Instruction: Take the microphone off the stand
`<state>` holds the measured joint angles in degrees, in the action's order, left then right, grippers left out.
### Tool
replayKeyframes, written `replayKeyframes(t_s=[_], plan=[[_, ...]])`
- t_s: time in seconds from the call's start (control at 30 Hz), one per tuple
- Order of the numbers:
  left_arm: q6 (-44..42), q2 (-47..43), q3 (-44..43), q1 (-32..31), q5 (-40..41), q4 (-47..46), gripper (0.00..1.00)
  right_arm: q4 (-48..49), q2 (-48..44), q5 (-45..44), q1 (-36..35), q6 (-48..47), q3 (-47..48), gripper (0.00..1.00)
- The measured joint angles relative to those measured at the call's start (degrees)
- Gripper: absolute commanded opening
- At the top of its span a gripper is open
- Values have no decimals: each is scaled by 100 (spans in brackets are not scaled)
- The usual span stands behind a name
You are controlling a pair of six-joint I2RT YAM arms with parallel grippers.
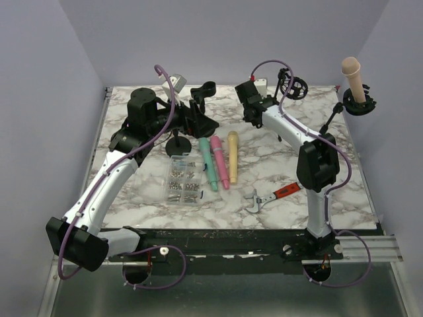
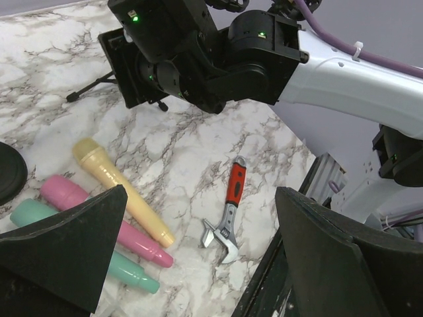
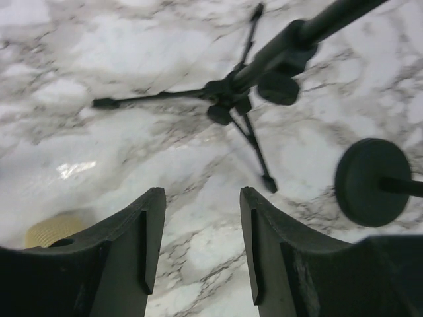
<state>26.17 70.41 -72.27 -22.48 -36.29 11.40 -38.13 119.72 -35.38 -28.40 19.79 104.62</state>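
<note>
The right gripper (image 3: 201, 198) hangs over the marble table (image 1: 277, 158) with its two fingers apart and nothing between them. Just ahead of its fingertips stands a black tripod (image 3: 231, 99), its pole running up and away to the right. A round black base (image 3: 371, 181) sits ahead of the right finger. The head of a yellow microphone (image 3: 53, 231) peeks out beside the left finger.

The beige microphone (image 1: 351, 78) is upright in the cradle of its stand (image 1: 362, 105), far off to the right of this gripper and well apart from it, at the table's back right corner. Neither gripper touches it.

The left gripper (image 2: 200, 198) is spread wide and empty. Below and between its fingers lie three loose microphones side by side: the yellow one, a pink one (image 2: 99, 221) and a green one (image 2: 79, 244) nearest the left finger. A red-handled wrench (image 2: 228, 211) lies on the marble further out, nearer the right finger. The right arm (image 2: 218, 59) fills the space ahead of this gripper. In the overhead view a clear box of small parts (image 1: 183, 179) rests on the table nearer the arm bases than the left gripper, beside the green microphone.
</note>
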Motion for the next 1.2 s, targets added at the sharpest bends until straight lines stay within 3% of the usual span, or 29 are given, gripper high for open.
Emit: replayKeyframes(t_s=[0.17, 0.37, 0.6, 1.2], plan=[[-13, 0, 0, -7, 2, 7, 99, 103, -11, -1095, 2, -96, 70, 49], [-11, 0, 2, -7, 2, 2, 99, 409, 63, -1687, 42, -459, 496, 50], [-48, 0, 2, -17, 2, 7, 99, 656, 474, -1805, 116, -793, 1099, 52], [-50, 0, 2, -48, 4, 7, 99, 540, 588, -1716, 341, -682, 1078, 49]])
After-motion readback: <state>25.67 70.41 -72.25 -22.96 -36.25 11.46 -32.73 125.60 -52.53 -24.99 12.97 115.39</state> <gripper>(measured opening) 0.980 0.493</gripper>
